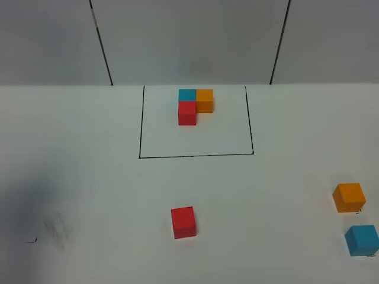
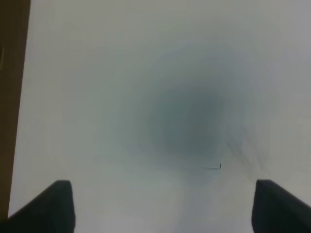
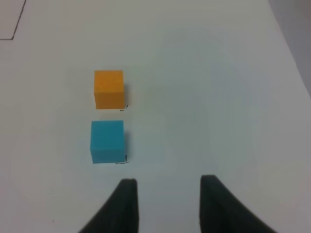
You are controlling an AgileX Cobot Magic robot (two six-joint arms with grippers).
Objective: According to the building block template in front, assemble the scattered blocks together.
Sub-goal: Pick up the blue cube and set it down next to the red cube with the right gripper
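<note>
Matte red cube (image 1: 183, 222), orange cube (image 1: 349, 197), blue cube (image 1: 362, 239) lie apart; both jaws gape empty.

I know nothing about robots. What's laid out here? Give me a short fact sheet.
template: blue, orange, red cubes in an L, inside the black outline
red block: alone, front centre
orange block: far right
blue block: beside orange block, not touching
left tool: open, empty
right tool: open, empty, near the blue block
</note>
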